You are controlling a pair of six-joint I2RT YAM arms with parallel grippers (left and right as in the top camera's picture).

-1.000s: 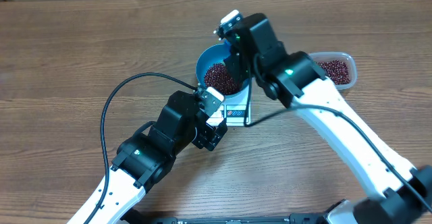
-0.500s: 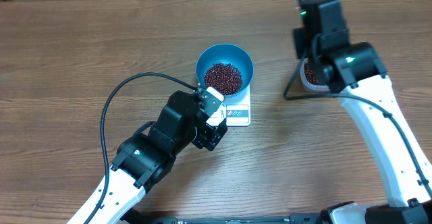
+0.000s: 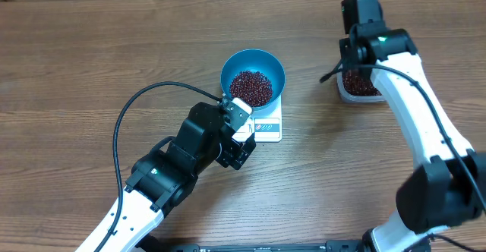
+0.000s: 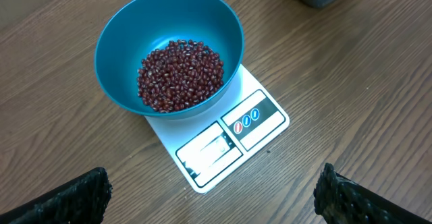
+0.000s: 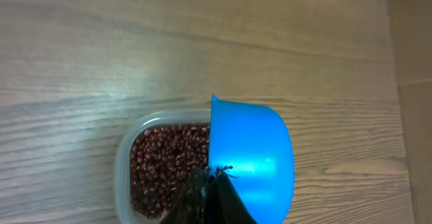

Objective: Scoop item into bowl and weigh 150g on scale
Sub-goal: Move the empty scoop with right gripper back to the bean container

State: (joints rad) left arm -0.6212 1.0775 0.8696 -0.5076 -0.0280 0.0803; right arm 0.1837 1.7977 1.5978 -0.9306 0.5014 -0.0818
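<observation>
The blue bowl [image 3: 253,64] stands on the white scale [image 3: 267,127] and holds a heap of dark red beans [image 3: 251,87]; the left wrist view shows the bowl [image 4: 121,42], beans [image 4: 179,75] and scale [image 4: 233,140] from close by. My left gripper [image 4: 216,200] hovers open just in front of the scale, nothing between its fingers. My right gripper [image 5: 209,183] is shut on the handle of a small blue scoop [image 5: 253,156], held over the clear tub of beans [image 5: 162,166] at the back right [image 3: 363,85].
A black cable [image 3: 129,119] loops over the table left of the left arm. The right arm [image 3: 410,108] reaches along the right side. Bare wooden table [image 3: 91,47] lies around the scale.
The right arm has swung with the scoop from over the bowl to the tub at the back right. The left arm has not moved.
</observation>
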